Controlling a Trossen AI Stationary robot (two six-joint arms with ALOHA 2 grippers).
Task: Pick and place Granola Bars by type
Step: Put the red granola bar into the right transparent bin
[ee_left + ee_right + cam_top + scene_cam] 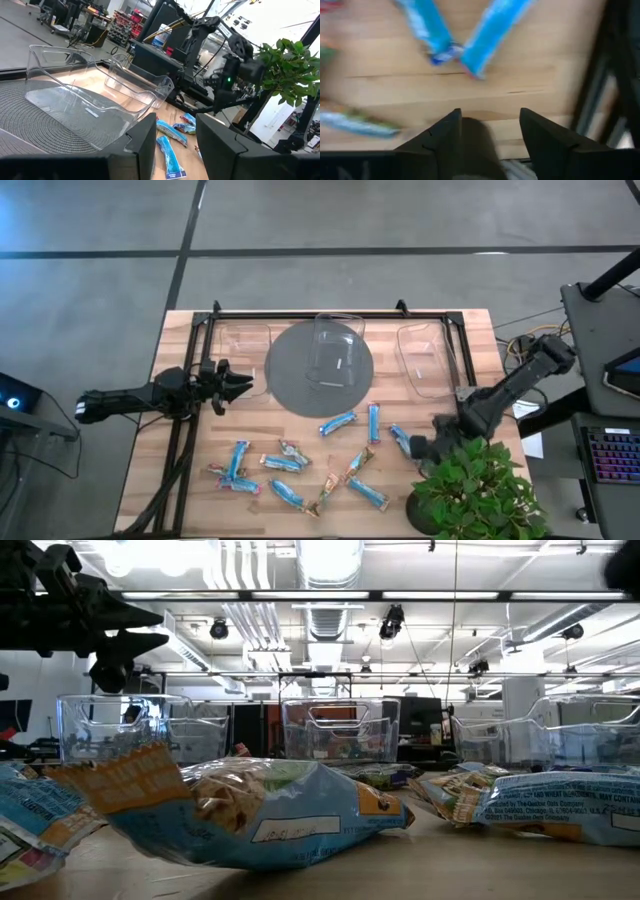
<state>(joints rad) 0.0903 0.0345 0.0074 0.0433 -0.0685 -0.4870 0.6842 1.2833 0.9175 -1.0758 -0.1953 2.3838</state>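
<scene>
Sorting is barely starting: the right claw [419,448], open and empty, is hovering near a blue bar [400,439] toward the table's [150,470] right edge and needing to descend, while the left claw [238,385], partly open, is waiting by the left bin [243,337].

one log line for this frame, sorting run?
left gripper: open, near left bin | right gripper: open, over bars | bins empty

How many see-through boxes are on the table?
3, in a row along the table's far edge: the left bin before the left gripper, the middle bin on the round grey mat, the right bin. None looks hidden.
</scene>
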